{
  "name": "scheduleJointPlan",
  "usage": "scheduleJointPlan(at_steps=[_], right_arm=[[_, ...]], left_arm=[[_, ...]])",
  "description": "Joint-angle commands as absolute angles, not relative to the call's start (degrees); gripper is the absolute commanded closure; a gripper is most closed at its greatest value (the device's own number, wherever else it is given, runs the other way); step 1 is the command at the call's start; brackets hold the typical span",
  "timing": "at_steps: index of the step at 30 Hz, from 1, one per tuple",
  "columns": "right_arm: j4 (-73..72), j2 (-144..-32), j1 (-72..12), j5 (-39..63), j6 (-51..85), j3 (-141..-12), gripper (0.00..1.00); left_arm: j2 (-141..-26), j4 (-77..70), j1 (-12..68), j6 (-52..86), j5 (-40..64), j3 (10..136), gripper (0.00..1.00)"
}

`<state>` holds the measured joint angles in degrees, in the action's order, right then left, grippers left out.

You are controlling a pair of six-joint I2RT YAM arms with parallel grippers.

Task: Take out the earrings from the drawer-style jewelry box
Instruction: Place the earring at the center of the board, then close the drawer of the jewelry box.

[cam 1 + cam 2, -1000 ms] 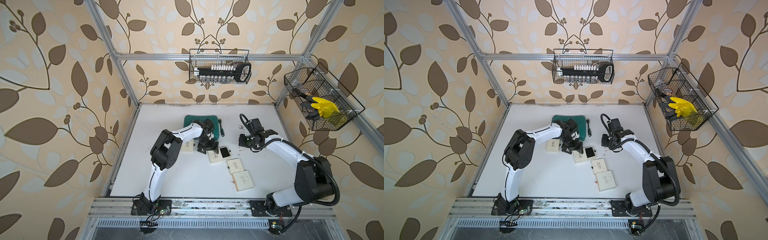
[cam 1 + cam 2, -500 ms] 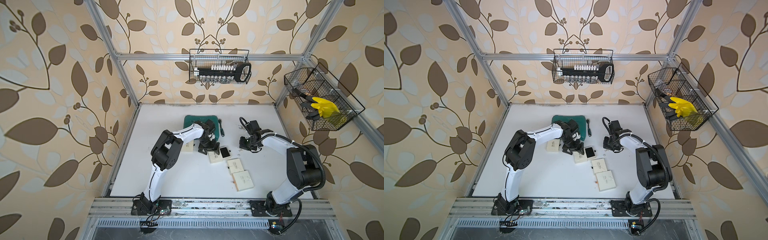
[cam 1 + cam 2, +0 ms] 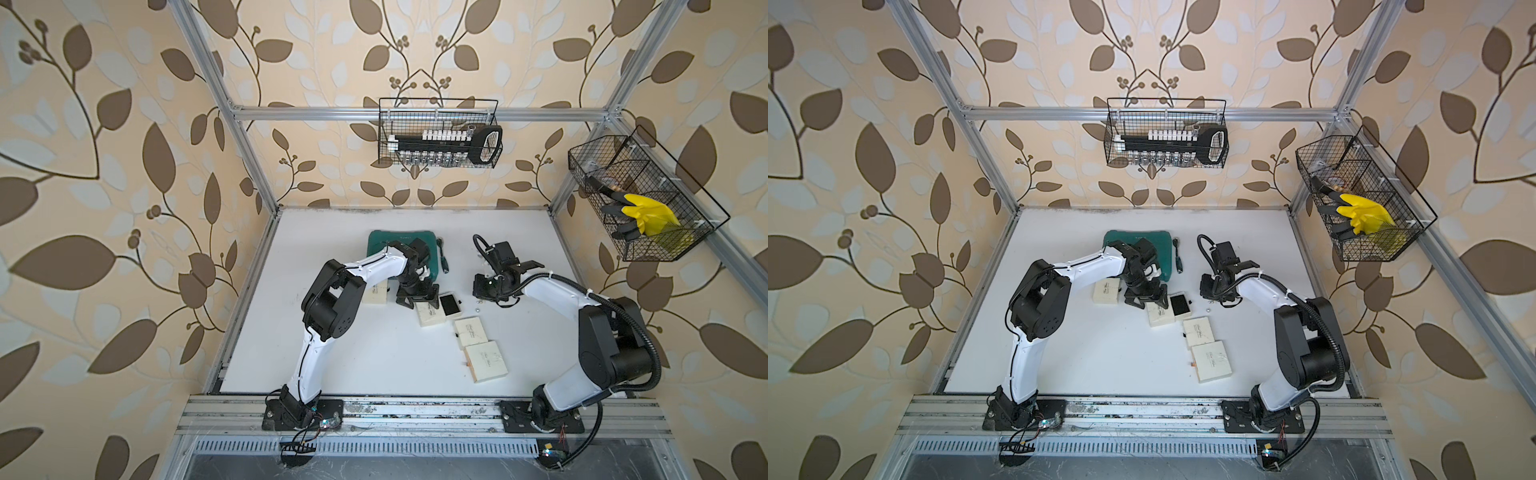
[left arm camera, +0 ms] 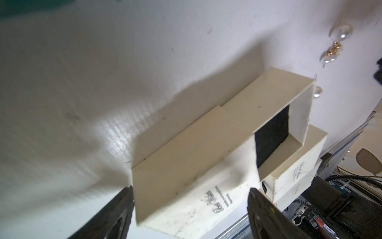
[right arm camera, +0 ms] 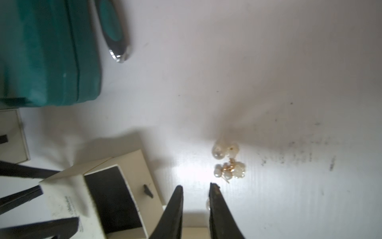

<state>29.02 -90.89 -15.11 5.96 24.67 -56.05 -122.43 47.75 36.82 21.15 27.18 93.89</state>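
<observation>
While the left gripper (image 4: 191,189) sits as it did a sec ago, jaws spread wide w/ one finger on each side of the cream cardboard sleeve (image 4: 186,142) of the drawer-style jewelry box, apparently clamping it to the white tabletop (image 3: 374,365), the change is all on the right. Just right of the sleeve, its shallow cream drawer (image 5: 111,196) w/ black velvet lining stands pulled out, and the lining that shows is bare. Next over, the earrings (image 5: 228,165), tiny pearl-white beads on gold fittings, lie on the table just beside the drawer's end but apart from it: a pair, a small cluster next to it, and one lone pearl (image 5: 207,203) right by a fingertip. Rightmost, the right gripper (image 5: 196,186) has moved in over that spot, and its jaws have gone from shut to a narrow gap w/ nothing between them. Prob. meaning: a piece was just let go, so this box looks emptied or nearly so. Can't see under the sleeve, though.

Orientation: the box's long axis runs sleeve-to-drawer across the table. The drawer end is toward the right arm & angled a bit to the back wall, open side up, w/ the black pull tab (image 5: 147,190) at that end. The earrings are too small for a clear axis; one thin gold post on the cluster seems to point back at the right fingertips.
</observation>
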Motion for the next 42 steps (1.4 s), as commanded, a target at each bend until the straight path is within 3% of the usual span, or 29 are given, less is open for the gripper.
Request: scheduleJointPlan(at_steps=[1, 19, 27, 42], right_arm=[[28.61, -90.63, -17.05, 8.1, 24.35, -54.11, 0.75], [24.48, -96.86, -27.94, 21.41, 23.25, -55.92, 0.76], [23.11, -97.04, -28.51, 25.28, 24.07, -57.35, 0.76], [29.23, -89.79, -23.33, 14.12, 22.48, -55.48, 0.72]], left_arm=[[-120.25, 47.59, 37.26, 19.83, 28.83, 94.01, 0.13], [-119.75, 46.93, 37.18, 19.9, 28.68, 93.91, 0.13], [-119.0, 46.41, 37.15, 20.41, 27.0, 93.06, 0.13], [-117.28, 45.99, 37.05, 20.61, 24.79, 91.93, 0.13]])
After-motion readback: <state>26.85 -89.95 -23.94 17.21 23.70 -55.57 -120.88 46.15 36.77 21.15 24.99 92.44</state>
